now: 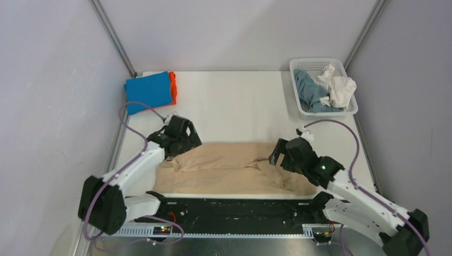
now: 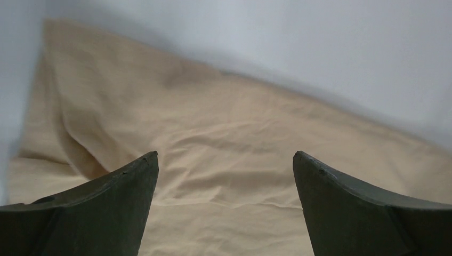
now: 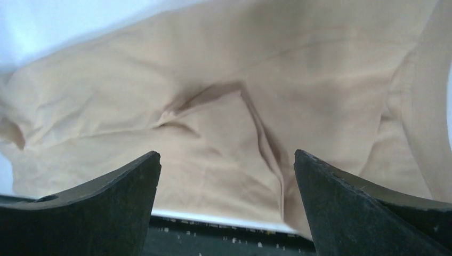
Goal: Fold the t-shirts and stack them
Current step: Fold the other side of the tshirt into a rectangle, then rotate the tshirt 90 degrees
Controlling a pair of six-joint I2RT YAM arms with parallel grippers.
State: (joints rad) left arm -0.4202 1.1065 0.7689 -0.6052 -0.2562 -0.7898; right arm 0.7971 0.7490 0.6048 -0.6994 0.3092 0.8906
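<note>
Along the near edge of the white surface (image 1: 234,106), the soft beige cloth t-shirt (image 1: 229,169) lies stretched crosswise — long axis left to right. My left gripper (image 2: 225,159) hangs wide over its left end, my right gripper (image 3: 226,156) wide toward its right, both holding nothing — one arm per end for the next fold, I'd judge.

Beige tee (image 1: 229,168) spread wrinkled near front, blue tee (image 1: 146,92) folded on orange tee (image 1: 172,88), white tee (image 1: 339,88), grey-blue tee (image 1: 311,90) crumpled far right
</note>
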